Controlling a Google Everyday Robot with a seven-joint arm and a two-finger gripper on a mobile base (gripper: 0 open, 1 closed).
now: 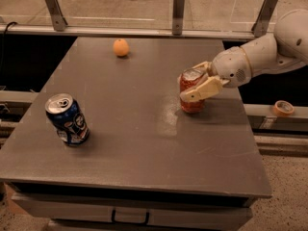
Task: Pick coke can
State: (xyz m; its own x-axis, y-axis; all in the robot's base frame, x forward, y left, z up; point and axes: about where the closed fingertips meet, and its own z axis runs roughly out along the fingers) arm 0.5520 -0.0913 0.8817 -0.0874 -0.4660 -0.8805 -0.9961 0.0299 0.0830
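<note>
Red coke can (192,106) half-hidden in tool (191,83)

Smooth plastic jaws of gripper (190,83) clasping glossy metal coke can (193,105), matt grey table (144,148), shiny blue can (68,121)

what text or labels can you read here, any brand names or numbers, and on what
Red can: white script, too blurred to read; the tool grips it near the table's right edge.
Blue can: white markings, too blurred to read.
Orange, tape roll: no text visible.
</note>
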